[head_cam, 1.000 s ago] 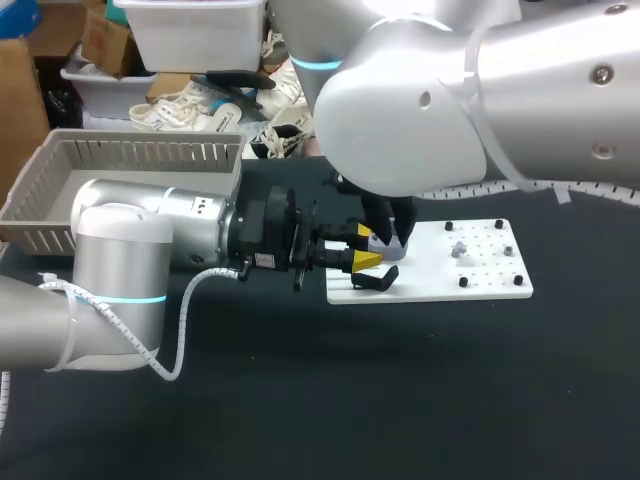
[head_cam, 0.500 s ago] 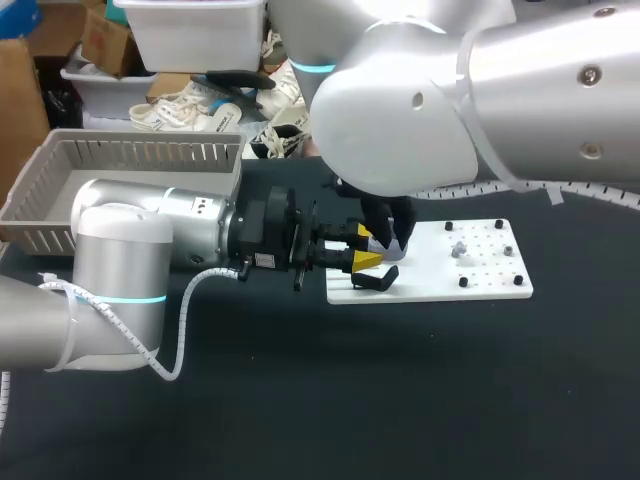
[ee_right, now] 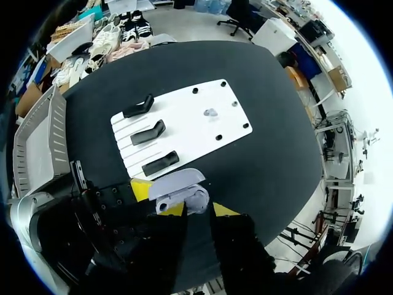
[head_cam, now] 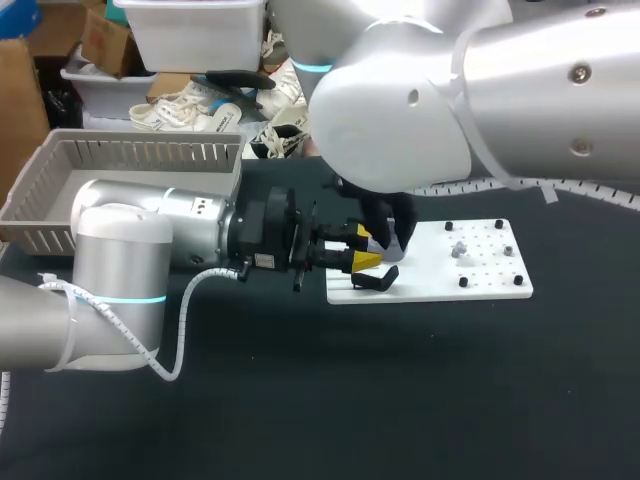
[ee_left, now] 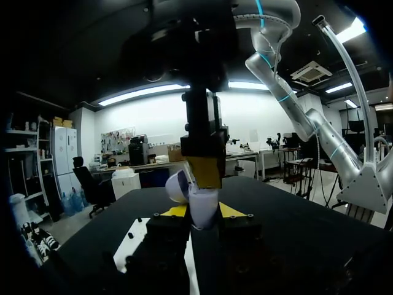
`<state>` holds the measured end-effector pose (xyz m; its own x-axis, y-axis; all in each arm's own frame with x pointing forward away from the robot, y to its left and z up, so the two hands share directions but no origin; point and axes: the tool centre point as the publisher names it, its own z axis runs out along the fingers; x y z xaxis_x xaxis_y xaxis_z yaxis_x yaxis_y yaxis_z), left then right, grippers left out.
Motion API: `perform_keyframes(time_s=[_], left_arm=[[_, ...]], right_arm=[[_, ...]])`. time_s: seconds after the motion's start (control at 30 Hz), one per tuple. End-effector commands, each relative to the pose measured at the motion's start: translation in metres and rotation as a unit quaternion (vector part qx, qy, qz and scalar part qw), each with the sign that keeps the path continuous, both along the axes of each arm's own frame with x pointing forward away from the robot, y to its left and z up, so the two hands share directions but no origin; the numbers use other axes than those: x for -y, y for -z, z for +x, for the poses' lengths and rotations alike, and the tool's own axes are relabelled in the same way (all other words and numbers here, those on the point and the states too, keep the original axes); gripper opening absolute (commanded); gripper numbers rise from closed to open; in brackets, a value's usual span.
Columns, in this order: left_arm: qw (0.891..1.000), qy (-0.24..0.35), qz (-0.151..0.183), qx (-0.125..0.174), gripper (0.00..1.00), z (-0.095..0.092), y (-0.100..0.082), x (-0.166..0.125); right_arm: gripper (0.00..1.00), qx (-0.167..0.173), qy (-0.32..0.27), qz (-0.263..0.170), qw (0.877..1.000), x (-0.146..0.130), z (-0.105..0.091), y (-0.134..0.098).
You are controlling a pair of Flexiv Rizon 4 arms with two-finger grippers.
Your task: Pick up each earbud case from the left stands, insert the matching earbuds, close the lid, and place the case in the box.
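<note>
Though barely anything has shifted, your left pincer [ee_left: 202, 212] stays clamped on the open earbud case [ee_left: 201, 201] over the stand board's [head_cam: 480, 275] left edge; you cannot tell the right pincer's [ee_right: 198, 210] grip, so the lid likely still awaits closing.

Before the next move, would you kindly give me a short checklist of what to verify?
1. Grip: left pincer shut on the earbud case: ok.
2. The lid is open: ok.
3. The right pincer is directly over the case: ok.
4. Earbuds seated inside the case: cannot tell.
5. A small grey piece, possibly an earbud, lies on the white board: not ok.
6. The box stands beside the left arm: ok.
</note>
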<state>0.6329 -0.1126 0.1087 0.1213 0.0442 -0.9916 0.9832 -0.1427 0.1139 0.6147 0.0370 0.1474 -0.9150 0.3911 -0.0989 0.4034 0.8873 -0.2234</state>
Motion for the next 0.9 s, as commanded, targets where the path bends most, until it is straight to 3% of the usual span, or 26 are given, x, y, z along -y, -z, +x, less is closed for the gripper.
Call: perform_keyframes(time_s=[0.03,0.07,0.33,0.6,0.9], left_arm=[[1.000,0.000,0.000,0.000,0.00,0.000,0.000,0.000],[1.000,0.000,0.000,0.000,0.00,0.000,0.000,0.000],[1.000,0.000,0.000,0.000,0.00,0.000,0.000,0.000],[1.000,0.000,0.000,0.000,0.00,0.000,0.000,0.000],[1.000,0.000,0.000,0.000,0.00,0.000,0.000,0.000]], right_arm=[[0.42,-0.002,0.001,0.000,1.000,-0.002,0.002,0.001],[0.46,-0.001,0.001,0.002,1.000,-0.002,0.002,0.000],[0.47,0.021,-0.003,0.013,1.000,-0.003,-0.009,-0.014],[0.47,0.074,0.002,0.044,0.996,0.012,-0.027,-0.038],[0.48,0.148,0.004,0.079,0.986,0.043,-0.034,-0.043]])
